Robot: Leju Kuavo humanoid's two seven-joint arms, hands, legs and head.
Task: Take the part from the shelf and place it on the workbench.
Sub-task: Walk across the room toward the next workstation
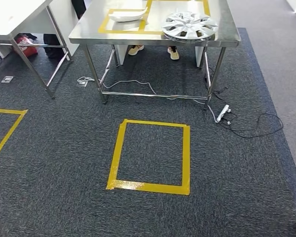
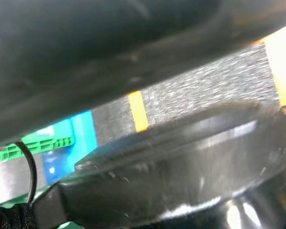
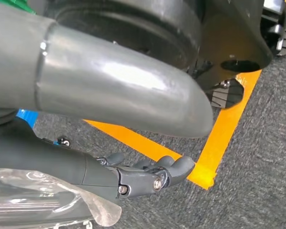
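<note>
The steel workbench [image 1: 83,33] stands ahead in the head view, marked with yellow tape. A silver wheel cover [image 1: 189,24] and a white curved part [image 1: 127,15] lie on it. In the right wrist view my right hand [image 3: 148,176] hangs over the carpet, its dark fingers stretched out and its thick thumb [image 3: 116,90] apart from them, with only floor between. A clear plastic-wrapped thing [image 3: 44,200] lies against the hand's base. In the left wrist view a glossy dark shape under a plastic sheen [image 2: 192,181] is blurred, and my left hand cannot be made out.
A yellow tape square [image 1: 150,186] marks the carpet before the bench. Cables and a power strip [image 1: 223,113] lie by its right leg. A person's shoes [image 1: 136,49] show under the bench. A second table [image 1: 12,19] stands at left, with a red bag [image 1: 25,47] below it.
</note>
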